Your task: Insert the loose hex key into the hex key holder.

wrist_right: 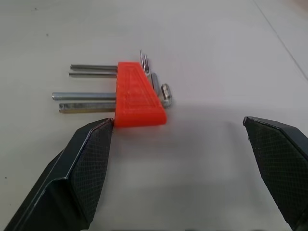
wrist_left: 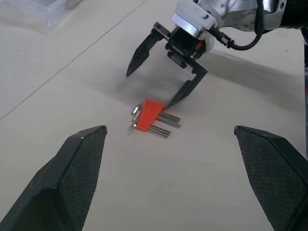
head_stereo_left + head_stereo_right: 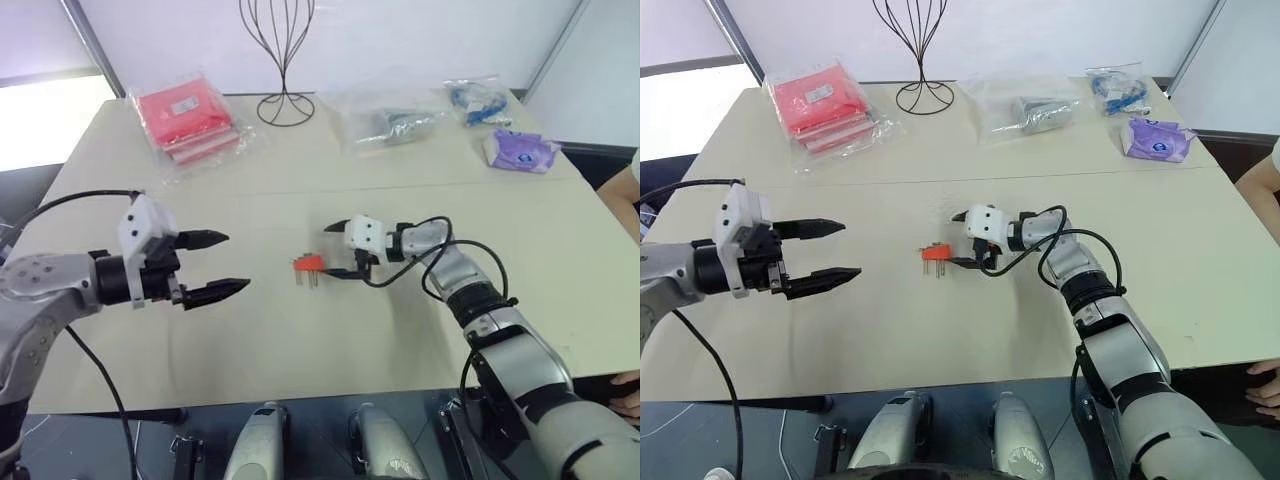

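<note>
My right tool (image 3: pixel 343 249) spread at the holder (image 3: pixel 309 264)
Holder lies mid-surface (image 3: pixel 300 340), at the right tool's 9 o'clock; left tool (image 3: pixel 216 264) apart, empty. Loose key unseen; one finger (image 1: pixel 89 159) touching could shove the holder

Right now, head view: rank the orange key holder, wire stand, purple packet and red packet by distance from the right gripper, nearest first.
1. orange key holder: right beside the open right gripper, one fingertip at its edge.
2. wire stand: at the table's far edge, near the middle.
3. purple packet and red packet: far right and far left corners; too close to call.
</note>
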You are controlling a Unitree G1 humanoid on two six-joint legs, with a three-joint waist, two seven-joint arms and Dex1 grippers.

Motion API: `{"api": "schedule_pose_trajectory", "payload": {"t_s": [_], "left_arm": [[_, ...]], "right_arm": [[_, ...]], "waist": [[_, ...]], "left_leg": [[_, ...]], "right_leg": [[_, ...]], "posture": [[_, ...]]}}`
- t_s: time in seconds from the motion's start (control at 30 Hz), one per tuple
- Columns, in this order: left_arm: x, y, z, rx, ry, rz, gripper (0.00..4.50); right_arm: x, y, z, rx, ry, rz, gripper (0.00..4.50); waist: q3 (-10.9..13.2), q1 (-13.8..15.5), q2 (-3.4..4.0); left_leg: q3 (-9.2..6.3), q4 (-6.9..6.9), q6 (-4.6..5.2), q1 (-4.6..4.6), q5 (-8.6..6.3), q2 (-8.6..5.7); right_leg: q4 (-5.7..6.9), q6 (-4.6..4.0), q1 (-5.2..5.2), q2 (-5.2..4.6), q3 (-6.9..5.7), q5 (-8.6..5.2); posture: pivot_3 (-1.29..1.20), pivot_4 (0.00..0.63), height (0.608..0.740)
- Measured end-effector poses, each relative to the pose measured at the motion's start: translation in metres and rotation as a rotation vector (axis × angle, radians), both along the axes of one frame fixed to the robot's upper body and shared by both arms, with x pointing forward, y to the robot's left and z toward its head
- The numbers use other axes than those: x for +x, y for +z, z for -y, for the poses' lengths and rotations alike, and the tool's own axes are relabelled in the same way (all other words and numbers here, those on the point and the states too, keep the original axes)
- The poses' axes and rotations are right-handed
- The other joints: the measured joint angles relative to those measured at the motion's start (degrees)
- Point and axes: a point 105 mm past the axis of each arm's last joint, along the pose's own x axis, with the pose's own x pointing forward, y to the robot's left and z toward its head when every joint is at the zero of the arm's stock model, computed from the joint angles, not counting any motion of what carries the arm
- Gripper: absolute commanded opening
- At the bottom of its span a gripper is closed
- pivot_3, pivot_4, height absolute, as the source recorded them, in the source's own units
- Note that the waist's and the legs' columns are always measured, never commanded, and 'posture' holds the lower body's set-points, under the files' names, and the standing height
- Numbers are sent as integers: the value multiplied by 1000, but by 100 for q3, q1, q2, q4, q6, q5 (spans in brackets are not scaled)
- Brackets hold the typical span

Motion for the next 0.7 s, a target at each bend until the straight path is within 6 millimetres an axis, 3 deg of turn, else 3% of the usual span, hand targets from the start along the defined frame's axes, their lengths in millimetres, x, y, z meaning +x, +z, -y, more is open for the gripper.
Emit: {"api": "schedule_pose_trajectory", "payload": {"t_s": [0.63, 0.7], "left_arm": [[0, 0, -3, 28, 13, 3, 4438], [0, -1, -4, 30, 13, 4, 4500]], "right_arm": [[-11, -8, -31, 30, 77, -23, 4500], [-11, -9, -31, 29, 76, -26, 3964]], "waist": [[0, -131, -1], [0, -131, 0]], "left_leg": [[-4, -1, 0, 6, 0, 2], [-4, -1, 0, 6, 0, 2]], "right_leg": [[19, -1, -4, 4, 0, -1], [19, -1, -4, 4, 0, -1]], "posture": [[0, 150, 740], [0, 150, 740]]}}
